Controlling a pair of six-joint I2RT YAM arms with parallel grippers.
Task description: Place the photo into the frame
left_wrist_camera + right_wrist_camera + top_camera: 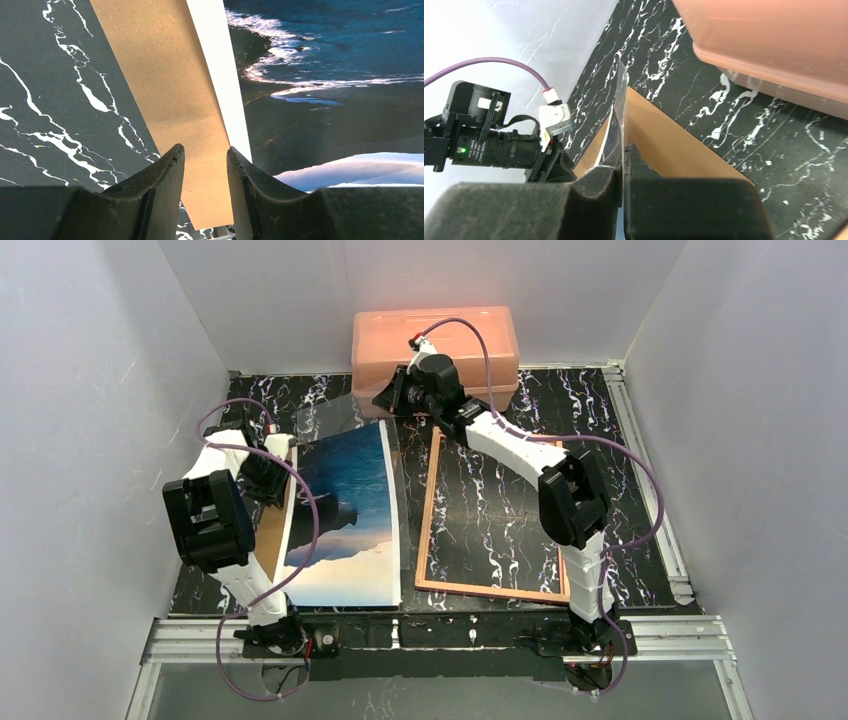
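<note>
The photo (345, 510) is over the tabletop's left half, its right side raised, long axis near-to-far, just right of the left gripper (205, 152), the nearer one, jaws spread (empty, above the brown board (165, 75)). The right gripper (624, 150) pinches a clear sheet (621, 100) near the far edge, left of the frame (490, 591).

arms (510, 445): white links, black joints | cables (494, 59): purple, white connectors | left tool (204, 150): black wedge-shaped fingers

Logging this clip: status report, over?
Left hand open above backing board. Right hand shut on clear pane, tilted over photo. It slants face up left of frame, not in.
</note>
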